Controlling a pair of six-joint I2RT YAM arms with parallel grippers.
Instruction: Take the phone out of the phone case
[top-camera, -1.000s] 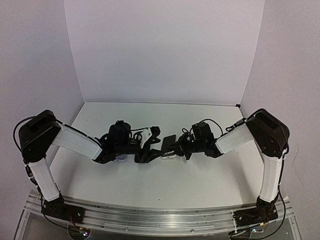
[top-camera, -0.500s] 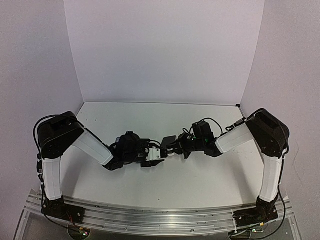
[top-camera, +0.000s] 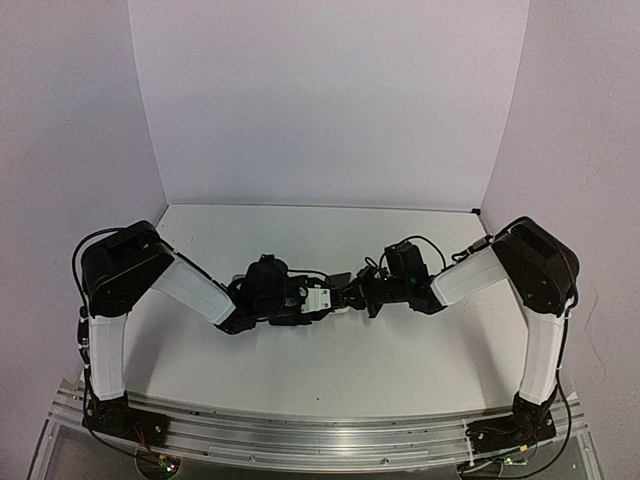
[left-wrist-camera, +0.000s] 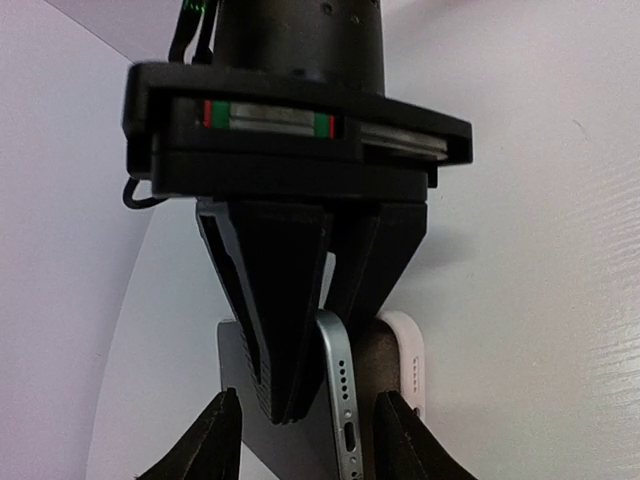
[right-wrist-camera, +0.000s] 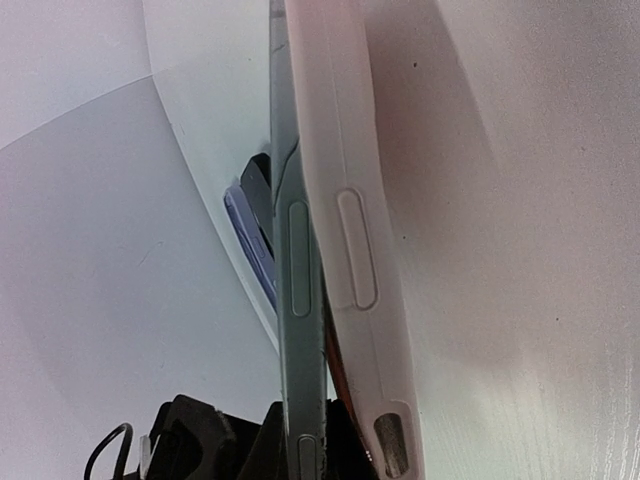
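The phone (left-wrist-camera: 343, 392) shows edge-on, a silver frame with its port facing the left wrist camera. It is held off the table between the two arms (top-camera: 340, 281). The pale pink case (left-wrist-camera: 410, 358) bows away from the phone along one side (right-wrist-camera: 352, 240), with a gap between it and the phone's frame (right-wrist-camera: 300, 300). My right gripper (top-camera: 353, 293) is shut on the phone, its black fingers (left-wrist-camera: 268, 330) clamping the phone's faces. My left gripper (left-wrist-camera: 308, 448) is open, its fingertips (left-wrist-camera: 214, 445) straddling the phone's near end and the case.
White table (top-camera: 330, 370) with white walls behind and at both sides. Both arms meet at the table's middle, with cables looping at the right wrist (top-camera: 420, 248).
My left arm has swung inward and its gripper has come down to the phone's end. My right gripper has stayed in place, holding the phone.
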